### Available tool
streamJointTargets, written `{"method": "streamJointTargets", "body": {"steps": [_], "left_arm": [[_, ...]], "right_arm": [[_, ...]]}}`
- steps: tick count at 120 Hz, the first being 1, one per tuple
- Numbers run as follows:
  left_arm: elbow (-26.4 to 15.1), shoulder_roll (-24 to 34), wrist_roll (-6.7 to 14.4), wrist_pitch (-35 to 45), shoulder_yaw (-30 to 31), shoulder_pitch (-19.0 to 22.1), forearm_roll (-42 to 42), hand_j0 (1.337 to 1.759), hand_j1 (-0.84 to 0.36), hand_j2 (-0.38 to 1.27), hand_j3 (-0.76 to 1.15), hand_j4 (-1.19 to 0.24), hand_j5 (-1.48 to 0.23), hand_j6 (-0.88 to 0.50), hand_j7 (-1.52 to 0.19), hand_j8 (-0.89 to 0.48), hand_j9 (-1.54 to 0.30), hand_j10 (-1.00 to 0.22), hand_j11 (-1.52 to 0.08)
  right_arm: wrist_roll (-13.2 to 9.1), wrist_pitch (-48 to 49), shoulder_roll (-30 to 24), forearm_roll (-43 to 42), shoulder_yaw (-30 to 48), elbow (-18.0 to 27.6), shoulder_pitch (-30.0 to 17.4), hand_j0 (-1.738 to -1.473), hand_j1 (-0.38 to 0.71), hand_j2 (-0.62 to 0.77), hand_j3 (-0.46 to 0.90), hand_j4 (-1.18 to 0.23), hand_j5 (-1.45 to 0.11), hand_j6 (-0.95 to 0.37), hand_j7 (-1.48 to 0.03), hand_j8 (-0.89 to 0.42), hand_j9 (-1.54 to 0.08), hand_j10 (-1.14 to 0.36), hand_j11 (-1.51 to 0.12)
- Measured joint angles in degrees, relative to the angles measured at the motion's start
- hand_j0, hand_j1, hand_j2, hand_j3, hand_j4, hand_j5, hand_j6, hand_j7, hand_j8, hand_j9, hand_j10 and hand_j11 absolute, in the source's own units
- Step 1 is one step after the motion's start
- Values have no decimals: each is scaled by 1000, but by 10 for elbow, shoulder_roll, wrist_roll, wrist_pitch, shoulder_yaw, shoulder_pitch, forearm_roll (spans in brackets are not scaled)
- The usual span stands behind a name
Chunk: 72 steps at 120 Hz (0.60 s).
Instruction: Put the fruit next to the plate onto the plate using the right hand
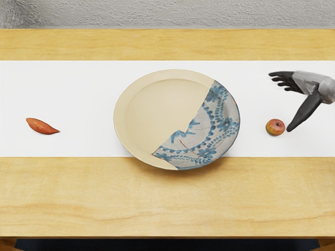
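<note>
A small red and yellow fruit [275,127] lies on the white runner just right of the plate [157,112], a round cream dish with a blue floral pattern on its right part. My right hand [294,99] comes in from the right edge and hovers above and beside the fruit. Its fingers [282,80] are spread and its thumb points down toward the fruit's right side without clasping it. The plate holds nothing.
An orange-red sweet potato [42,126] lies on the runner far to the left. The white runner [78,94] crosses a wooden table [167,198], with bare wood in front and behind.
</note>
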Motion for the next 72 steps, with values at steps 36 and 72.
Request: {"method": "streamJointTargets", "body": {"steps": [36,72], "left_arm": [[0,0,0,0,0,0,0,1658,55,49,0,-245,-318,-245,-318,-245,-318,-245,-318],[0,0,0,0,0,0,0,1658,55,49,0,-245,-318,-245,-318,-245,-318,-245,-318]], "right_arm": [[-14,-189,-5,-47,-87,73,-15,-1658,-217,-19,0,-118,-147,-121,-146,-119,-147,-117,-147],[-15,-318,23,-74,-130,83,-53,-1658,-71,-42,0,-241,-306,-243,-305,-242,-306,-240,-305]]}}
